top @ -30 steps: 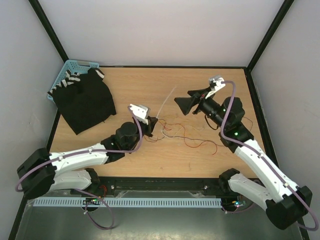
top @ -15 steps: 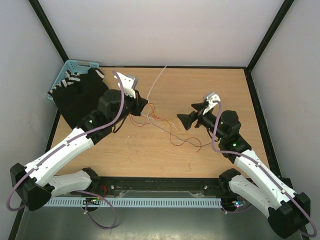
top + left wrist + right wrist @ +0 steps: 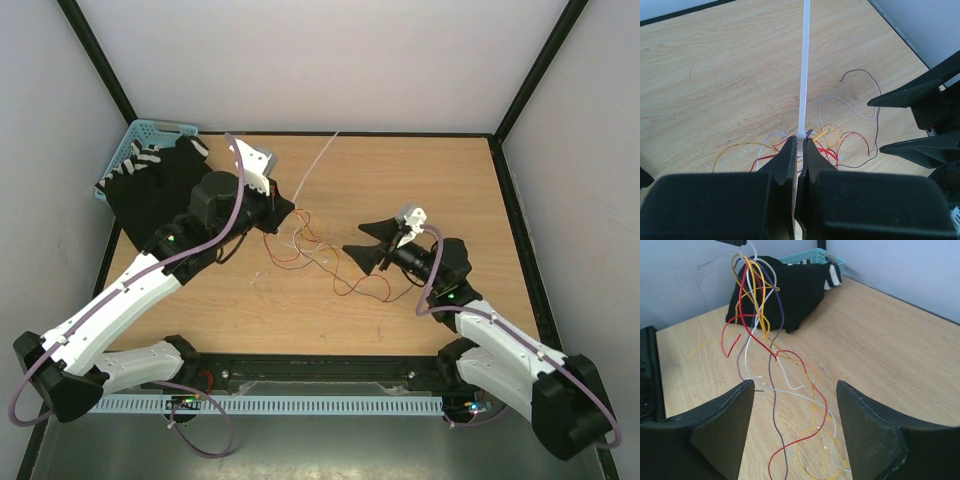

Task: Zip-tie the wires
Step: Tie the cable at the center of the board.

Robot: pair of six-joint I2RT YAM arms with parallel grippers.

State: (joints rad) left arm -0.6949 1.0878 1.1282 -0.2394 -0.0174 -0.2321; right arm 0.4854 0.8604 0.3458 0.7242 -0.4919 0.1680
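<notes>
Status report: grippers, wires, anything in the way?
Left gripper shut on zip tie, wires dangling from it. Right gripper open, empty, facing them. Black cloth aside.

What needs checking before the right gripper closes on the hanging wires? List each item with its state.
1. Left gripper shut on the white plastic zip tie: ok.
2. Thin red, yellow, white and dark wires gathered at the tie's head: ok.
3. Bundle lifted, loose ends trailing on the wooden table: ok.
4. Right gripper open: ok.
5. Strands actually between its jaws: cannot tell.
6. Tie pulled tight: cannot tell.
</notes>
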